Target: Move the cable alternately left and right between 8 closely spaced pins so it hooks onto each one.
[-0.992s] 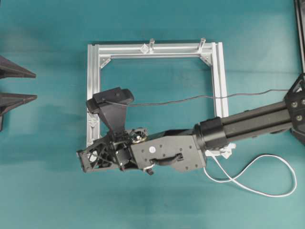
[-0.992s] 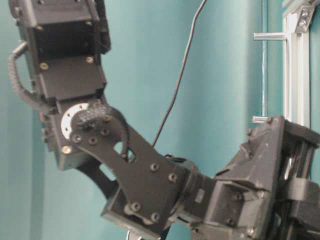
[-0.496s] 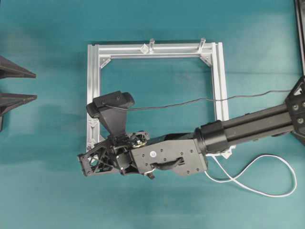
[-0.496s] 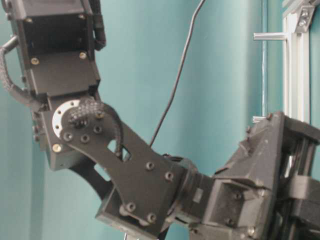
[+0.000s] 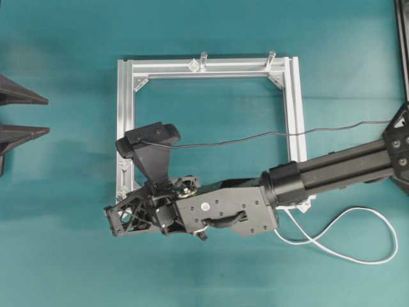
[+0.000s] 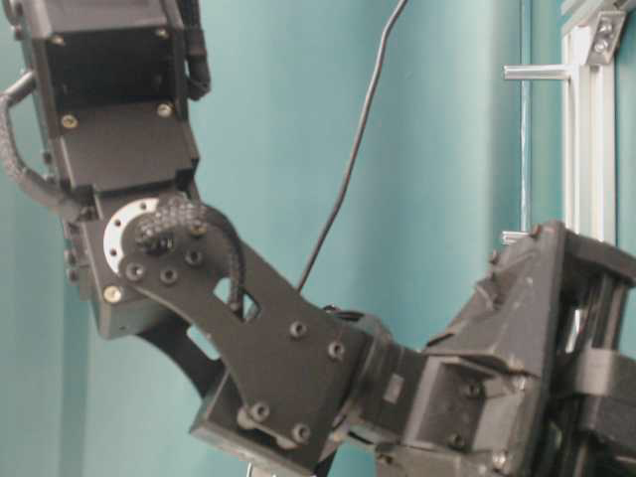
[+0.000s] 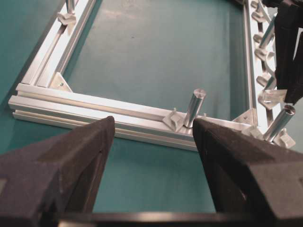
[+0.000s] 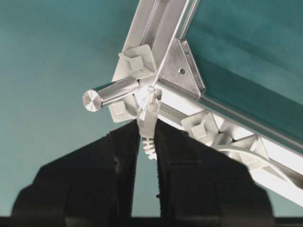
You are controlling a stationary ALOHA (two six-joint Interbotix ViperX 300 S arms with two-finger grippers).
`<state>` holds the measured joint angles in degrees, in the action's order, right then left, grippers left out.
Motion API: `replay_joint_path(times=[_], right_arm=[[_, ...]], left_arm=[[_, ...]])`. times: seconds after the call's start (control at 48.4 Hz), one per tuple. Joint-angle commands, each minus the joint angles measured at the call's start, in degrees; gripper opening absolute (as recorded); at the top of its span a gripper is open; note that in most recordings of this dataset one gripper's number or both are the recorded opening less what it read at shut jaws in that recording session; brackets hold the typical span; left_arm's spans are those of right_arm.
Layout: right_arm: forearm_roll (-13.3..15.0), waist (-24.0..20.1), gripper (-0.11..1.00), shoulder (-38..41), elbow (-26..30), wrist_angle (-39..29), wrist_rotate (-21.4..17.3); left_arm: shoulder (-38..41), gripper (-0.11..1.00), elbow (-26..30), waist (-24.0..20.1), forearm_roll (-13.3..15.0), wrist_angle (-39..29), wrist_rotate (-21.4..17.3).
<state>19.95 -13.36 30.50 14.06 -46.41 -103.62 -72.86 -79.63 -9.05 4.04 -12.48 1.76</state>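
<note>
Left gripper (image 7: 150, 142): two black fingers (image 7: 61, 165) low in frame, set wide apart, nothing btwn them
Frame (image 7: 94, 111): alu rails on teal table (image 7: 156, 52); near rail runs across just beyond the fingertips, side rails go away on both sides
Corner bracket (image 7: 56, 81): triangular plate w/ screw, inside left corner
Post (image 7: 194, 108): round metal, upright on near rail, seen in the gap btwn fingers; whitish mount at its base
2nd post (image 7: 279, 123): at right corner, tilted in pic
Pins (image 7: 263, 52): whitish studs in close row along right rail
Right arm (image 7: 289, 47): black, over right rail, partly hiding the pins
</note>
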Motion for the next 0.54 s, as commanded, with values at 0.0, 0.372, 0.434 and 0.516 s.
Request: replay_joint_path(times=[0.0,0.372,0.434,0.516], right_arm=[[0.1,-0.4,0.13,-1.2,1.6,0.2,0.2],[0.1,-1.1,0.13,-1.3,1.8,0.4,-0.1],[0.0,-1.5,0.13,-1.2,1.8,0.4,-0.2],[-0.7,-2.1,0.13,-1.1,2.0,0.4,-0.3]], left_arm=[[0.4,0.71,0.6,0.1,-0.1,0.5,0.4],[0.4,0.71,0.6,0.1,-0.1,0.5,0.4],[0.4,0.71,0.6,0.1,-0.1,0.5,0.4],[0.4,0.71,0.6,0.1,-0.1,0.5,0.4]])
